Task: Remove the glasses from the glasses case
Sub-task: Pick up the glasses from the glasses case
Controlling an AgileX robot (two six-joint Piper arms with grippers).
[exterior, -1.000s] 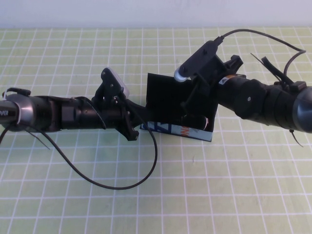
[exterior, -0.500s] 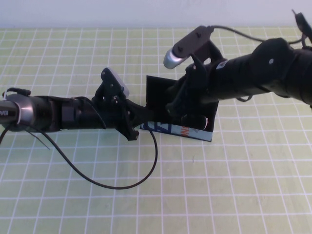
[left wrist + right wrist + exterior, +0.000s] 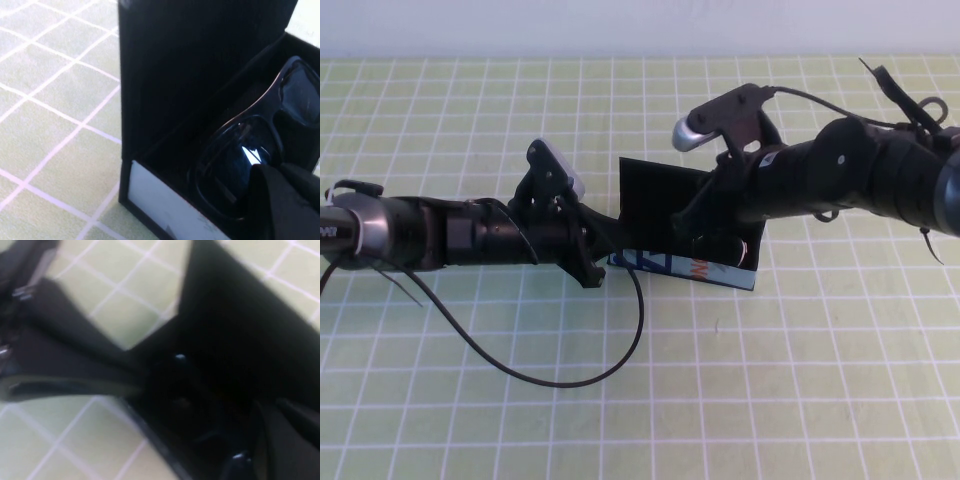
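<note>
The glasses case [image 3: 692, 268] lies open at mid-table, with its black lid [image 3: 658, 195] raised behind and its light-blue strip facing the front. The black glasses [image 3: 250, 150] lie inside it, with dark lenses. My left gripper [image 3: 610, 248] is at the case's left end and shut on its front wall; one finger [image 3: 285, 200] reaches inside over the glasses. My right gripper [image 3: 698, 228] reaches down into the case from the right, over the glasses [image 3: 185, 405]. Its tip is lost in the dark interior.
A green grid mat [image 3: 770, 380] covers the table. The left arm's cable [image 3: 570, 380] loops over the mat in front of the case. The right arm's cable [image 3: 840, 75] arcs behind it. A white wall edges the far side.
My right arm has swung and lowered across the case's right side while its gripper stays inside the case. The left arm and the case have not moved.
</note>
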